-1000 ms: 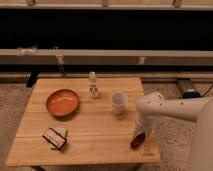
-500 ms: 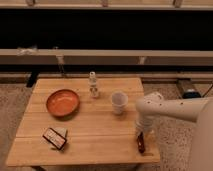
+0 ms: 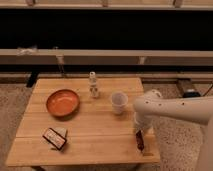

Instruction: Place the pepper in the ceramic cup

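Observation:
The pepper [image 3: 140, 141] is a small dark red-brown pod held nearly upright in my gripper over the front right of the wooden table [image 3: 95, 135]. My gripper [image 3: 138, 131] comes down from the white arm on the right and holds the pepper. The ceramic cup [image 3: 118, 102] is a plain white cup, upright at the table's middle right. It stands apart from the gripper, behind it and a little to its left.
An orange bowl [image 3: 63, 102] sits at the left middle. A slim white bottle [image 3: 93, 85] stands at the back centre. A flat dark box with a white label [image 3: 55, 138] lies at the front left. A dark rail wall runs behind the table.
The pepper has turned from a tilted pose to nearly upright and shifted slightly right in the gripper. The arm has moved only a little.

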You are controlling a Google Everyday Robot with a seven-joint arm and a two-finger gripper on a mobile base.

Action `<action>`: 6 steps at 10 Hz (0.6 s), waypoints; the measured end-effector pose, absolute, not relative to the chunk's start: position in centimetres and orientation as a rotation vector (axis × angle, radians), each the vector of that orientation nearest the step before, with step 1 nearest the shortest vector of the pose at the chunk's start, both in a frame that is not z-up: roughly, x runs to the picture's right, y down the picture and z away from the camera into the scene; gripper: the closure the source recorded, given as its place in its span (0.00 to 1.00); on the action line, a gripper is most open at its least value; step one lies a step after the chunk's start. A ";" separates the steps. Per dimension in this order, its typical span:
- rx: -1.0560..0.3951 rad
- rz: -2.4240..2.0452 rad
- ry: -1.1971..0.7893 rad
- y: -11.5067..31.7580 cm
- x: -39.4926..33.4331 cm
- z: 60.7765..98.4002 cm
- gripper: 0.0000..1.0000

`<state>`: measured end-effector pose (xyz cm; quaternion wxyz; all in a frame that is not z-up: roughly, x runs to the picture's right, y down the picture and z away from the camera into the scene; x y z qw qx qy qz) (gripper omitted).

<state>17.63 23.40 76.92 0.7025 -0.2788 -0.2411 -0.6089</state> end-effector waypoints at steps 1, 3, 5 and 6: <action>-0.579 -1.399 -0.505 21.8 16.9 75.5 1.00; -0.494 -1.474 -0.446 18.4 16.0 72.9 1.00; -0.402 -1.565 -0.381 14.3 15.1 70.8 1.00; -0.353 -1.610 -0.352 12.1 14.7 70.1 1.00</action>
